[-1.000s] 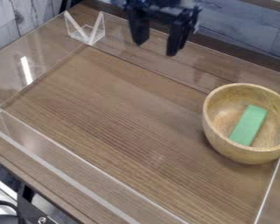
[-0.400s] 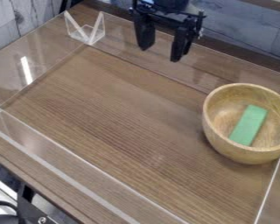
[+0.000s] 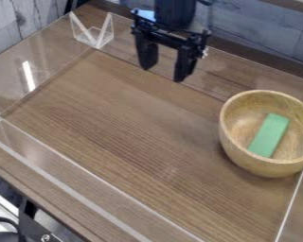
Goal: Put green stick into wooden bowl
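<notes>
Already the green stick is seen lying inside the wooden bowl, flat on the bottom and tilted a little, its upper end toward the far rim. The bowl is placed at the right side of the wooden table, close to the right edge. The black gripper is held above the far part of the table, well apart from the bowl and to its left. Its two fingers are pointed downward and spread apart, with a clear gap between them; nothing is gripped. Whether the fingertips are touching the tabletop cannot be told, though a height above it is suggested. A clear plastic wall is set around the table along the near and left edges. A small clear triangular stand is seen at the far left corner, just left of the gripper.
</notes>
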### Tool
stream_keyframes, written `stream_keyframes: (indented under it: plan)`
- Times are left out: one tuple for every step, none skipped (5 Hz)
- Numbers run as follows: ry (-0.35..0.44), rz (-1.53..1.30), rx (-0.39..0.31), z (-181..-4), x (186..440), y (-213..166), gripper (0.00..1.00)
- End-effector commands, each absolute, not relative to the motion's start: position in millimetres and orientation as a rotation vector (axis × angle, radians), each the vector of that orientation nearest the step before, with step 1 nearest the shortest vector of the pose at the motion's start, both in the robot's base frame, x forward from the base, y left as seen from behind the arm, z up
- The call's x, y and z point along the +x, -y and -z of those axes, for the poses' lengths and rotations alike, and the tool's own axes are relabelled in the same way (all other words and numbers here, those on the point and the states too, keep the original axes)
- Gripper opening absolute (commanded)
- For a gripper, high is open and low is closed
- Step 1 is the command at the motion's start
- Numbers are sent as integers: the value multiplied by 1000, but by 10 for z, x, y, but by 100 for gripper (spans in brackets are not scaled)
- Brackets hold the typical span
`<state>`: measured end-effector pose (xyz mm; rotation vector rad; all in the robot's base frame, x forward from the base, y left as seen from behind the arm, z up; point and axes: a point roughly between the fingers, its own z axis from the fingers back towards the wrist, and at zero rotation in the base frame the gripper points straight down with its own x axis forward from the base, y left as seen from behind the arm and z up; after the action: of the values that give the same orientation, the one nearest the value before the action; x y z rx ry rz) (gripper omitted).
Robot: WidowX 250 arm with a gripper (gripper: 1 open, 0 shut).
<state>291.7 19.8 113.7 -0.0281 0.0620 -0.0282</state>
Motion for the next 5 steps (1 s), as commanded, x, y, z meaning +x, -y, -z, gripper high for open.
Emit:
stream_keyframes:
  plan:
    - [30, -14, -15, -1305, 2936, -369, 100]
    - [61, -35, -10, -1285, 2934, -386, 100]
    - [82, -1, -4, -1253, 2996, -198, 100]
    - [94, 29, -1, -1228, 3056, 22, 100]
    - [92, 26, 6, -1312, 3073, -162, 100]
